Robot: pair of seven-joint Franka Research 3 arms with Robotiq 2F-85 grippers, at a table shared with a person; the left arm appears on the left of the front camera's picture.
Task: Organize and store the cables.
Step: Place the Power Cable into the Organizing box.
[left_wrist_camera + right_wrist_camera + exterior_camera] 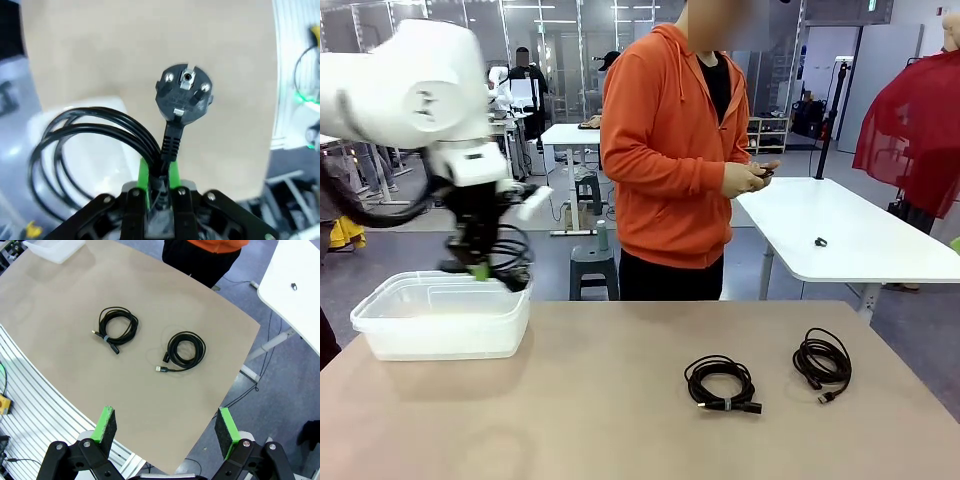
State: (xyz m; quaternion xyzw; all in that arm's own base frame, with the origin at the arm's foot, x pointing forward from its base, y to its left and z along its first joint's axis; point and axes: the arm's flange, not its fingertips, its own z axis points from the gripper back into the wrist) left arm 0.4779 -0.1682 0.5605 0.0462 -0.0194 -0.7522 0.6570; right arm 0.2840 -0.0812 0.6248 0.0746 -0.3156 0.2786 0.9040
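Cables sit in two places on this counter. The held cable, a coiled black cord with a round two-pin plug, is pinched between the pads of the left gripper, whose jaws are pressed nearly together on the strands just behind the plug. In the left wrist view the plug sticks straight out along the fingers and the loops sag off to one side. The gripper hangs high beside the translucent bin at the left side of the counter, off its near right side. The coil bulges to the right, towards the bin's far right corner. That offset looks like the thing to watch: bare counter lies straight below, and a release here might leave the cable there unless the arm shifts left and farther back first. The tied cable and the right-hand cable lie flat on the right half of the counter, near each other but apart, well away from the bin. The right gripper, jaws spread wide and empty, hovers above them and is probably the nearer arm for both.
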